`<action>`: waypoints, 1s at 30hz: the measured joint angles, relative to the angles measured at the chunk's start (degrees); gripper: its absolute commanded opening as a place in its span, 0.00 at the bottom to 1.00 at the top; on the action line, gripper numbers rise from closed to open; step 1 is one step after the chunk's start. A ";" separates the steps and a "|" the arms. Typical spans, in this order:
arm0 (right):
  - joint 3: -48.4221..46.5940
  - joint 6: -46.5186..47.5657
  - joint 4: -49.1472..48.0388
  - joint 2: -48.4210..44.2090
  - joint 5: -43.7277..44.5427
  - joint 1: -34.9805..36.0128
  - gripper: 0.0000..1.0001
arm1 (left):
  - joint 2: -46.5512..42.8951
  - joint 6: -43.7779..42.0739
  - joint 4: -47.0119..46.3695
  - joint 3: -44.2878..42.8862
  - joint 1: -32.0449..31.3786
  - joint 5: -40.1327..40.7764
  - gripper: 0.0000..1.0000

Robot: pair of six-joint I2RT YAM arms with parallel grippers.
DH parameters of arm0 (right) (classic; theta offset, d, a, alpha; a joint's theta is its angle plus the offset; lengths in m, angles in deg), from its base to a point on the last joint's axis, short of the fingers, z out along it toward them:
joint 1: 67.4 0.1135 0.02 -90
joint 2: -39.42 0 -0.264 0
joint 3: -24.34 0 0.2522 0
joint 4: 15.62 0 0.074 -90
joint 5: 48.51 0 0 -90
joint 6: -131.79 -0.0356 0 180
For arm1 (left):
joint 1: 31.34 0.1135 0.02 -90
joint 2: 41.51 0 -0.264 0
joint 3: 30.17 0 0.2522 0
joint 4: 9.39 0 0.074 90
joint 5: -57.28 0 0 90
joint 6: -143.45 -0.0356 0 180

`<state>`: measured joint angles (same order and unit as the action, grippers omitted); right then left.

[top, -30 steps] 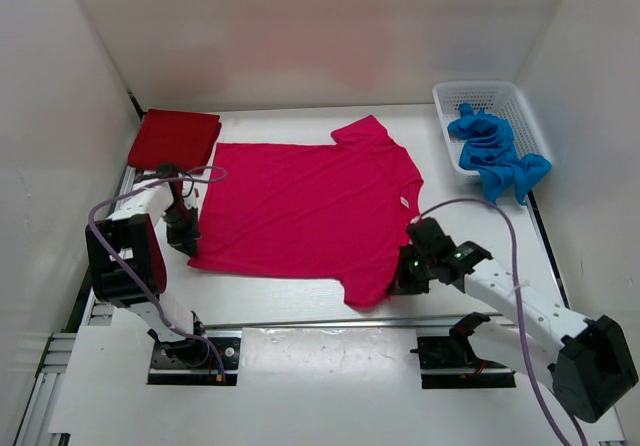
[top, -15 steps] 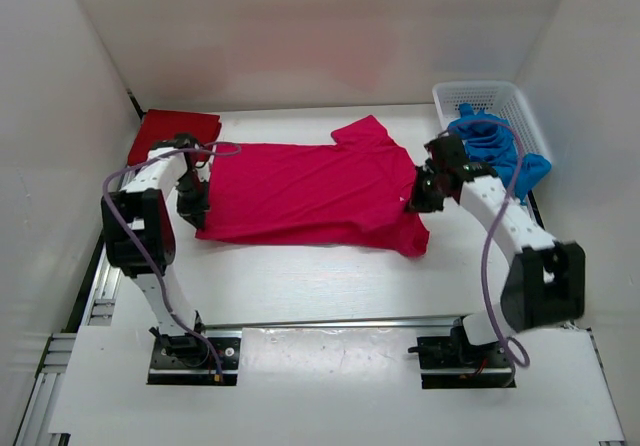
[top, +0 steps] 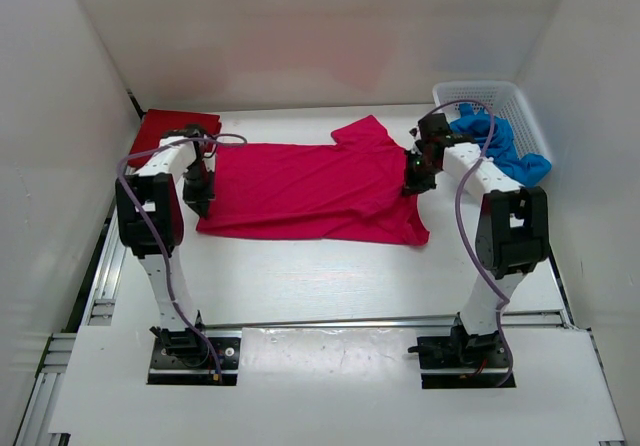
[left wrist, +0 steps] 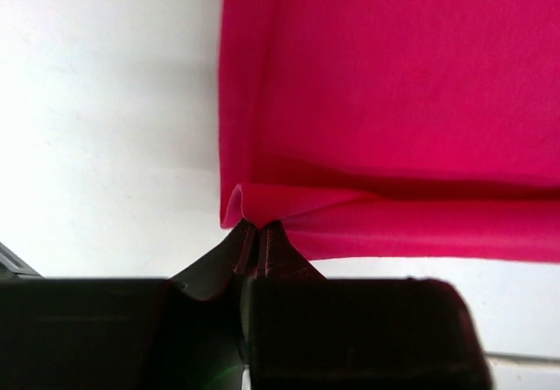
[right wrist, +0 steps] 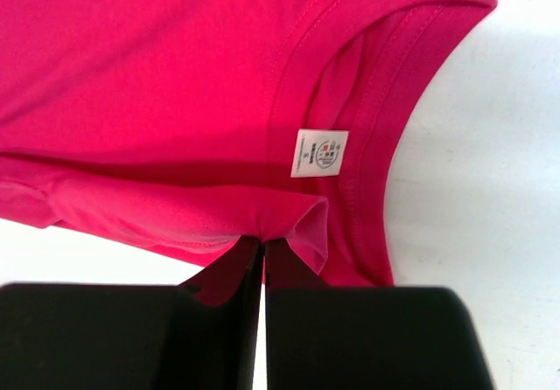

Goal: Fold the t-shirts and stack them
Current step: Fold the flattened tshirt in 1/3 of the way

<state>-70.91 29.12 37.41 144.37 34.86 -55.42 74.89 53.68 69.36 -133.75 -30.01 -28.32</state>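
Your magenta-pink t-shirt (top: 310, 191) lies mid-surface with its long axis running left to right. Its collar points right, its hem left, and one sleeve sticks out toward the far wall. The near edge is doubled over. Your left pincer (top: 202, 206) is clamped on the hem corner, and your right pincer (top: 417, 180) is pinched on cloth just beside the collar. The dark red t-shirt (top: 165, 131) sits folded at the far-left corner. The bright blue t-shirt (top: 495, 146) spills from the white mesh basket (top: 490, 91) far right. The surface (top: 320, 276) is white, with white walls (top: 300, 36) around it.
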 measured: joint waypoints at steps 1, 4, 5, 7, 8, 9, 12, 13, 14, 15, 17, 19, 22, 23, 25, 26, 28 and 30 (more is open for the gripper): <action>-0.39 0.24 0.20 0.28 0.07 -0.13 0.00 | 0.26 0.00 -0.31 -0.48 0.02 0.42 0.10; -1.90 1.11 1.14 0.81 0.09 -0.61 0.00 | 0.61 0.00 -1.07 -1.79 0.00 1.57 0.10; -2.40 1.25 1.27 0.94 0.09 -0.70 0.00 | 0.61 0.00 -1.11 -2.27 0.00 1.81 0.10; -3.67 1.40 1.40 1.57 0.02 -0.74 0.00 | 0.98 0.00 -1.22 -3.87 0.00 2.12 0.10; -4.35 1.46 1.42 2.05 -0.07 -0.74 0.00 | 1.31 0.00 -1.44 -4.63 -0.02 2.25 0.10; -5.05 1.64 1.44 2.67 -0.20 -0.72 0.00 | 1.66 0.00 -1.64 -5.22 -0.04 2.32 0.10; -6.49 2.12 1.60 4.74 -0.37 -0.74 0.00 | 3.02 -0.02 -2.10 -5.95 -0.11 2.47 0.10; -6.84 2.25 1.79 5.42 -0.37 -0.74 0.00 | 3.54 -0.02 -2.05 -5.95 -0.15 2.51 0.10; -7.15 2.38 2.08 6.08 -0.37 -0.72 0.00 | 4.17 0.00 -2.03 -5.95 -0.22 2.56 0.10; -7.37 2.43 2.38 6.64 -0.39 -0.72 0.00 | 4.72 0.00 -2.05 -5.95 -0.26 2.58 0.10; -7.87 2.56 3.02 7.45 -0.37 -0.74 0.00 | 5.44 0.00 -2.03 -5.95 -0.33 2.64 0.12; -8.63 2.62 3.50 8.09 -0.35 -0.74 0.00 | 5.88 -0.02 -1.88 -6.45 -0.33 2.64 0.13; -9.90 2.60 4.11 8.92 -0.33 -0.72 0.00 | 6.14 0.00 -1.92 -7.56 -0.33 2.80 0.14; -10.47 2.58 4.22 9.38 -0.15 -0.72 0.01 | 6.14 -0.02 -1.97 -7.96 -0.33 2.97 0.16; -12.11 2.43 4.63 10.62 0.15 -0.76 0.04 | 6.32 -0.02 -2.03 -8.87 -0.37 3.63 0.19; -13.07 2.29 4.85 11.37 0.31 -0.79 0.09 | 6.60 -0.04 -1.95 -9.62 -0.37 4.02 0.19; -16.17 1.77 5.84 13.46 0.76 -0.85 0.26 | 7.45 -0.02 -2.29 -11.32 -0.37 4.68 0.29; -18.53 0.90 6.23 14.67 1.53 -1.01 0.47 | 8.00 -0.35 -2.49 -12.28 -0.35 5.35 0.46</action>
<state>-89.45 30.02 43.64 159.04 36.39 -56.42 82.89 53.33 66.87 -146.04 -30.36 -22.96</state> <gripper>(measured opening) 0.273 0.316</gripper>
